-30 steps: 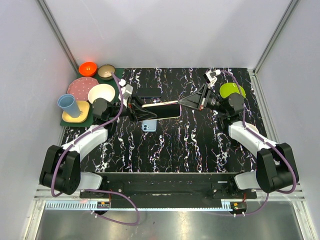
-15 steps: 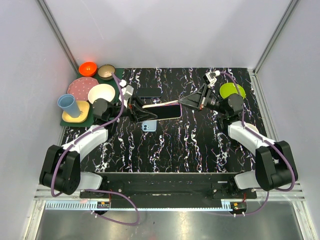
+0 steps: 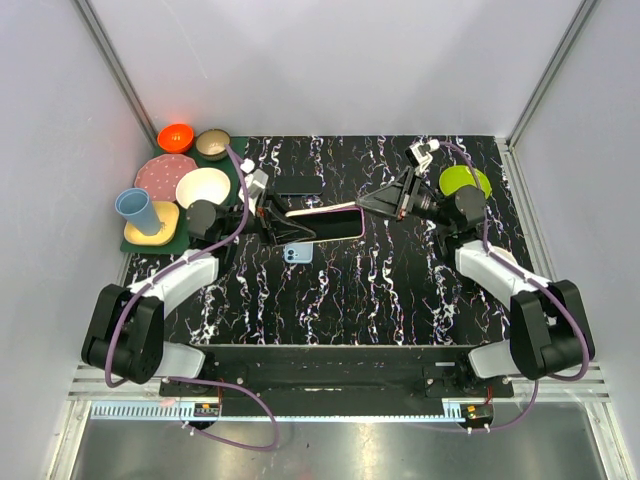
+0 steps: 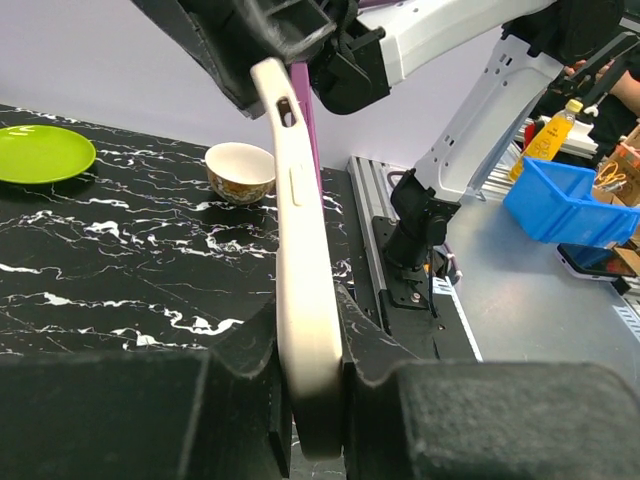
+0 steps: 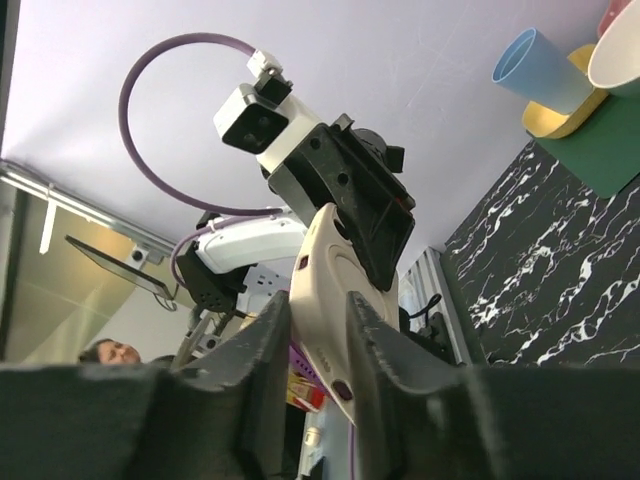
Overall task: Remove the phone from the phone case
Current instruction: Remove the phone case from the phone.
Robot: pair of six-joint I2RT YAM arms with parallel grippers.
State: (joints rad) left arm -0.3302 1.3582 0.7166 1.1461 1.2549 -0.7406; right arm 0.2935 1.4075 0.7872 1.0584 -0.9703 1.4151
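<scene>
Left jaws on occupied phone case (image 4: 305, 300)

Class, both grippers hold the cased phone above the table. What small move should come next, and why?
Probably the right gripper should peel its end of the cream phone case away from the phone while the left gripper holds firm. Each clamps one end, and the phone is already partly out of the case.

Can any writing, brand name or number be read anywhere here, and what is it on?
No text here can be read.
yellow bottle: its label is too blurred to read.
marked strip along the near edge of the rig: marks too small to read.
phone case: no writing shows on it.
</scene>
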